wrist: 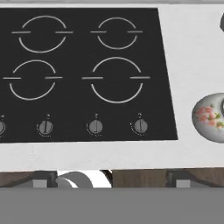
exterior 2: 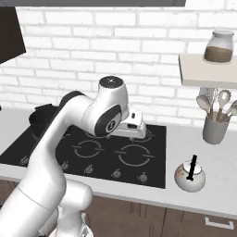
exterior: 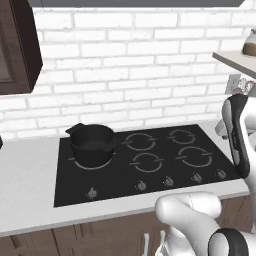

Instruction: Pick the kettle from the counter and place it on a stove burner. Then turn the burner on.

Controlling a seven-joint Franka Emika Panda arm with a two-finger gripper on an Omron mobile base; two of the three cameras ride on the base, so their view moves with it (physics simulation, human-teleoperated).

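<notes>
White kettle (exterior 2: 189, 175) sits on the worktop (exterior 2: 199, 194) right of our cooktop (exterior 2: 92, 152); whether our tool grips, we cannot tell.

The white arm (exterior 2: 55, 152) rises from its base, bends at a dark-jointed elbow and reaches forward, its hand (exterior 2: 131, 124) pointing down; the fingers are hidden.

kettle (exterior 2: 189, 176) on counter (exterior 2: 199, 152) – right of cooktop (exterior 2: 92, 150), handle upright
</notes>
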